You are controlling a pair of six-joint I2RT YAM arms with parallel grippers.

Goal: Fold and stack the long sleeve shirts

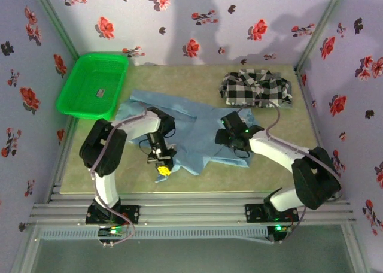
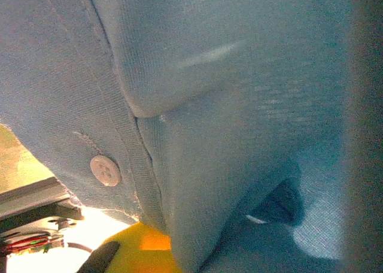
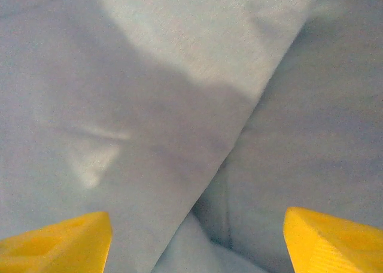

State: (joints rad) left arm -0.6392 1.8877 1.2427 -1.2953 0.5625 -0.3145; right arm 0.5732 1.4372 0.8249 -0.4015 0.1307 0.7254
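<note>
1. I count two shirts. The light blue shirt [image 1: 200,138] lies spread and rumpled in the middle of the table [image 1: 197,183], between my two arms. The black-and-white checked shirt [image 1: 257,88] sits folded at the far right of the table, apart from the blue one.
2. My left gripper [image 1: 163,168] is at the near edge of the light blue shirt. Its fingers are together and clamped on that cloth. In my left wrist view the blue fabric drapes close over the camera and runs down to the yellow finger [image 2: 143,252]. One white button [image 2: 105,170] shows on a stitched edge.
3. My right gripper [image 1: 230,124] is over the right part of the light blue shirt. In my right wrist view its yellow fingertips [image 3: 54,243] stand wide apart, with folded blue cloth beneath them and nothing held.
4. There is one green basket [image 1: 81,99], at the far left corner, just beside the blue shirt. One small dark item [image 1: 100,93] lies in it; I cannot tell what it is.
5. The table top is a dull olive-tan. Silver metal rails [image 1: 191,210] cross its near edge, and both my bases are bolted there.
6. Three walls [image 1: 197,21] enclose the table, pale lilac printed with red and black flowers, with metal posts at the corners.
</note>
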